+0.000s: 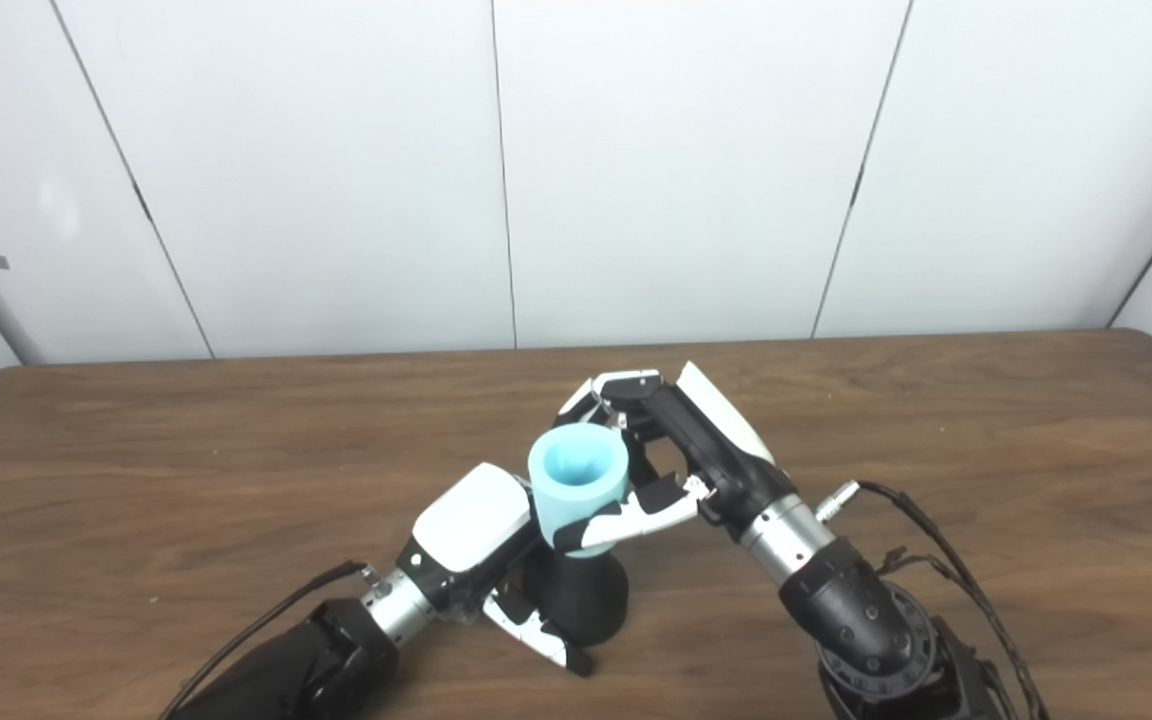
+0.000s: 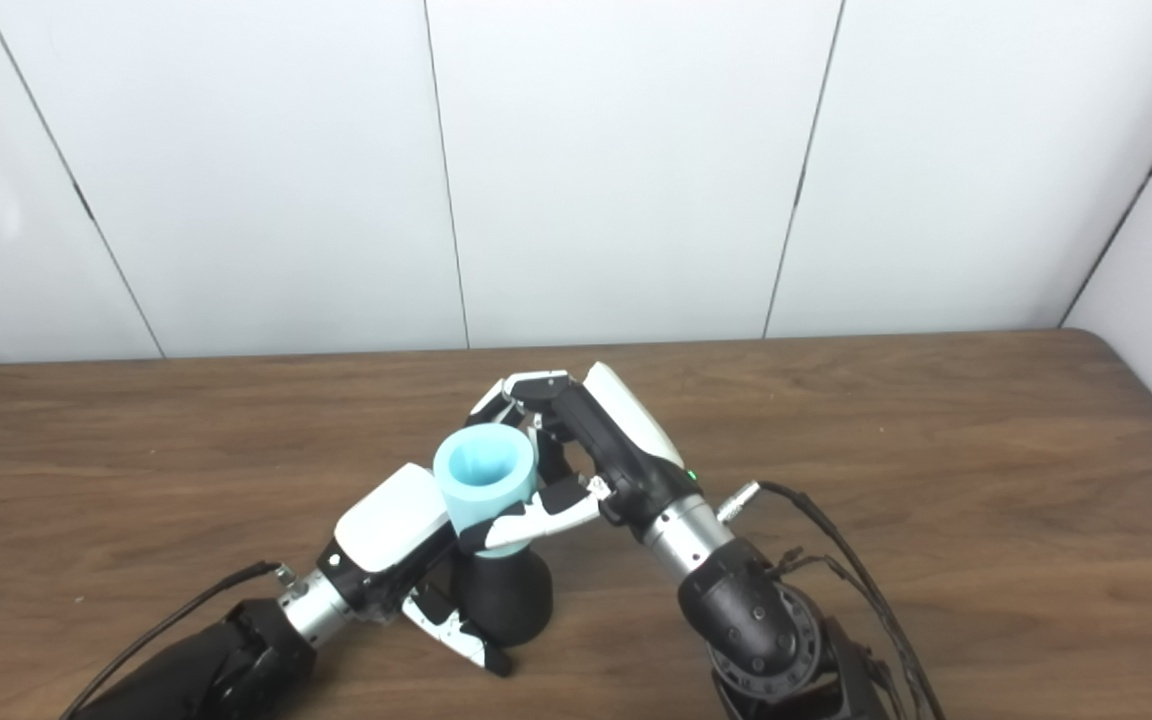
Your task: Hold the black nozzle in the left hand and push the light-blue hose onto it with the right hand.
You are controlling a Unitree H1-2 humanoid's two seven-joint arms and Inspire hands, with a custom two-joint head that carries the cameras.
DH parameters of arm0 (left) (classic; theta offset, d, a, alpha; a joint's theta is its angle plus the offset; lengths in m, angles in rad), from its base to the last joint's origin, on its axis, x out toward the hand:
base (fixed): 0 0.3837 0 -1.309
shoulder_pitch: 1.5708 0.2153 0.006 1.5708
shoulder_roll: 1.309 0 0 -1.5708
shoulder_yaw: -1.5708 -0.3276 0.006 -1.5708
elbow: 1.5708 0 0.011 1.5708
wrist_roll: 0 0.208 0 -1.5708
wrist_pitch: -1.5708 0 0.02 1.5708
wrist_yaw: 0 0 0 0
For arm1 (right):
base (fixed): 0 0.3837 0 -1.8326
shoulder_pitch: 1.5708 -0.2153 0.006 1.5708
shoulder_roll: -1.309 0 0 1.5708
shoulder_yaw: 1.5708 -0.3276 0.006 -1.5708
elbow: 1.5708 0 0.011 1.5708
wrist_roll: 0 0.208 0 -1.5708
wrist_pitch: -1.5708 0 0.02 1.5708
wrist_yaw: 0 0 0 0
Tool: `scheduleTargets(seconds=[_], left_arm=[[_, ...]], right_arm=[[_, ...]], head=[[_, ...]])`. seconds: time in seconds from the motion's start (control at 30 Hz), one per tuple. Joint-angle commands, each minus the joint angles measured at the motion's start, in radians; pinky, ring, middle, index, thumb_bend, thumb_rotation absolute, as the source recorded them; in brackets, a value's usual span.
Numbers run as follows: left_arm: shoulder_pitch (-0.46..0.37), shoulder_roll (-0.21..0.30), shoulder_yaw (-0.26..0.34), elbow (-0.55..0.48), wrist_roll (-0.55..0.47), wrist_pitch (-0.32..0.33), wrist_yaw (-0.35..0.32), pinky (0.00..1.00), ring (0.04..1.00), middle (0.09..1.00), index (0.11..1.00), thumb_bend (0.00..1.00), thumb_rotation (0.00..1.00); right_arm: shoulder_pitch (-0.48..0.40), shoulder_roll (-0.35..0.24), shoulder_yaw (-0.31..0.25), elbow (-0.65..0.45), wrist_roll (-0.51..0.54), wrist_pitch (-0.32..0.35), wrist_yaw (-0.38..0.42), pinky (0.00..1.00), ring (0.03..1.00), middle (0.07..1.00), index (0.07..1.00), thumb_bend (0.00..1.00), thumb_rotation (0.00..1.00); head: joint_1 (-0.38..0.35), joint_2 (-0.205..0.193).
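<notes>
White walls stood behind the wooden table (image 1: 236, 450). Left hand (image 1: 476, 540) fingers wrapped the black nozzle (image 1: 586, 600); right hand (image 1: 676, 450) fingers pinched the light-blue hose (image 1: 576, 480). Pushing straight down seemed best.

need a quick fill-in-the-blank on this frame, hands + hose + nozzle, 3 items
1. The right hand grips the light-blue ____.
2. The left hand holds the ____ nozzle.
3. The hose sits ____ the nozzle, open end up.

Missing words: hose; black; above
</notes>
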Motion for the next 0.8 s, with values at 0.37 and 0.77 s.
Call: scheduleTargets(seconds=[0.37, 0.77], left_arm=[[0.229, -0.117, -0.129, 0.134, -0.023, -0.023, 0.001, 0.17, 0.233, 0.473, 0.484, 0.52, 0.00], [0.228, -0.116, -0.127, 0.130, -0.030, -0.023, -0.010, 0.18, 0.235, 0.473, 0.484, 0.52, 0.00]], right_arm=[[-0.044, 0.014, -0.041, -0.032, 0.085, 0.097, -0.001, 0.08, 0.153, 0.307, 0.489, 0.50, 0.13], [-0.017, 0.000, -0.028, -0.033, 0.076, 0.047, -0.014, 0.08, 0.141, 0.254, 0.489, 0.50, 0.13]], head=[[-0.003, 0.006], [-0.002, 0.005]])
